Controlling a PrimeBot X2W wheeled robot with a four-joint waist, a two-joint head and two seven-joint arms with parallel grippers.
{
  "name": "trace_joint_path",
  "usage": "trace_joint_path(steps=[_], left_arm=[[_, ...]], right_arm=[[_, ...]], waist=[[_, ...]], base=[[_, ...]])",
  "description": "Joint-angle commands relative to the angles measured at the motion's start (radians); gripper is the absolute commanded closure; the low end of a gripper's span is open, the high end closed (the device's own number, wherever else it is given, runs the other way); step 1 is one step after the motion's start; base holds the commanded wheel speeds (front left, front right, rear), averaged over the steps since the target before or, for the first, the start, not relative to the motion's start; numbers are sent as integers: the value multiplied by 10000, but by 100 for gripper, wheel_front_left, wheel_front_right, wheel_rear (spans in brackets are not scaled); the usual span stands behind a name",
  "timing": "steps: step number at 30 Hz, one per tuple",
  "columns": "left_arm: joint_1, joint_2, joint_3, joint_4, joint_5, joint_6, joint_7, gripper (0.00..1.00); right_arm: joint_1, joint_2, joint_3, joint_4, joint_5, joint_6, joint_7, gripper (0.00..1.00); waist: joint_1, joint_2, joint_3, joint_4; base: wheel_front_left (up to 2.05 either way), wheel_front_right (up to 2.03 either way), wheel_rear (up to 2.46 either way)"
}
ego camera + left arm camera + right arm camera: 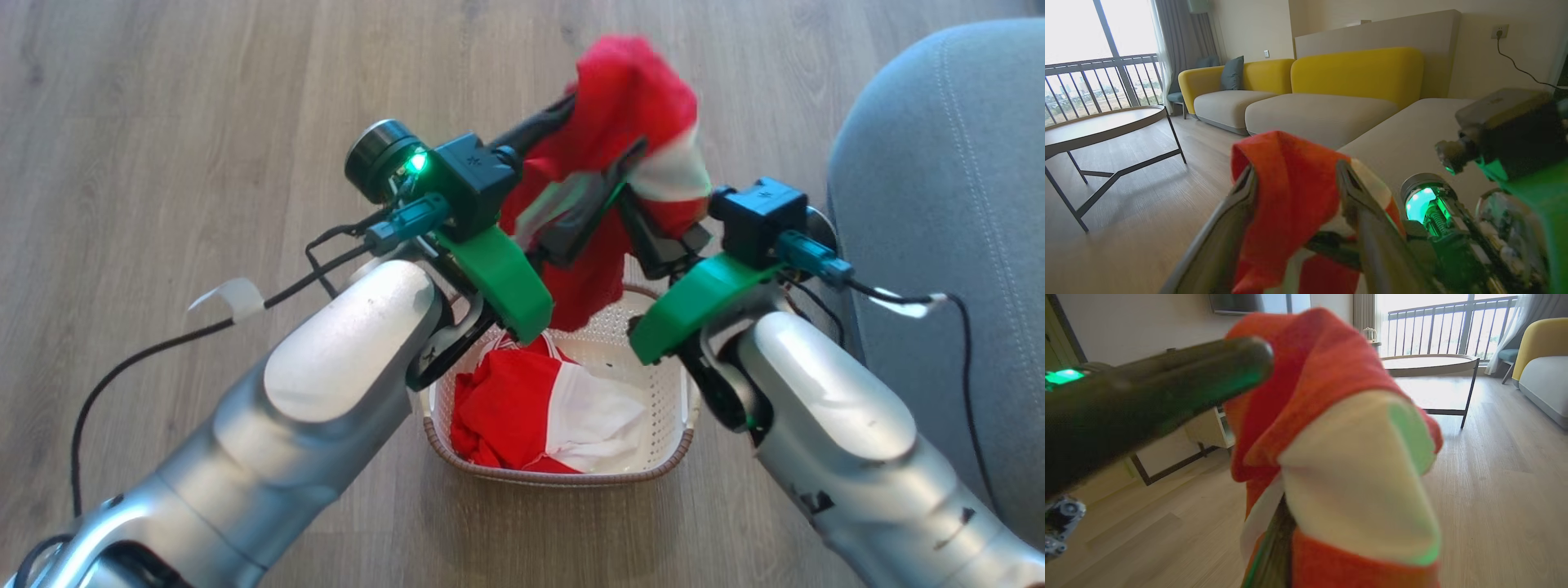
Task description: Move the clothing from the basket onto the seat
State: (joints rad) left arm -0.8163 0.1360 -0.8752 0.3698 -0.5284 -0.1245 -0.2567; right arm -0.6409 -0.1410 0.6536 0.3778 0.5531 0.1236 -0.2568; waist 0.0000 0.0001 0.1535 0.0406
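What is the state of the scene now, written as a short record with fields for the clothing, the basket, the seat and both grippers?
basket: on the wooden floor, between the two forearms
clothing: red and white, raised above the basket
more fabric: red and white, lying in the basket; cannot tell whether it is a separate piece
seat: grey, at the robot's right, no clothing on the part in view
left gripper: open, red fabric between its fingers
right gripper: shut on the clothing
task: not yet done
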Motion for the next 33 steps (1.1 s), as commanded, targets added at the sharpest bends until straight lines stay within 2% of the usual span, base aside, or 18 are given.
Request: trace_joint_path(steps=[1,12,15,33], left_arm=[[-257,333,257,-318,-33,-61,-51,0],[-86,749,-235,-297,-185,-61,-51,0],[46,845,-331,-334,-179,-61,-51,0],[925,1149,-25,-535,-28,-61,-51,0]], right_arm=[[237,12,-197,-519,-142,71,-49,100],[819,-158,-1446,-1362,-542,71,-49,100],[924,-144,-1758,-1574,-674,71,-49,100],[1627,264,-2888,-2576,-1041,71,-49,100]], waist=[[0,-1,72,-121],[0,-1,276,-930],[0,-1,336,-1340],[0,-1,380,-4632]], base=[[0,0,0],[0,0,0],[0,0,0],[0,0,0]])
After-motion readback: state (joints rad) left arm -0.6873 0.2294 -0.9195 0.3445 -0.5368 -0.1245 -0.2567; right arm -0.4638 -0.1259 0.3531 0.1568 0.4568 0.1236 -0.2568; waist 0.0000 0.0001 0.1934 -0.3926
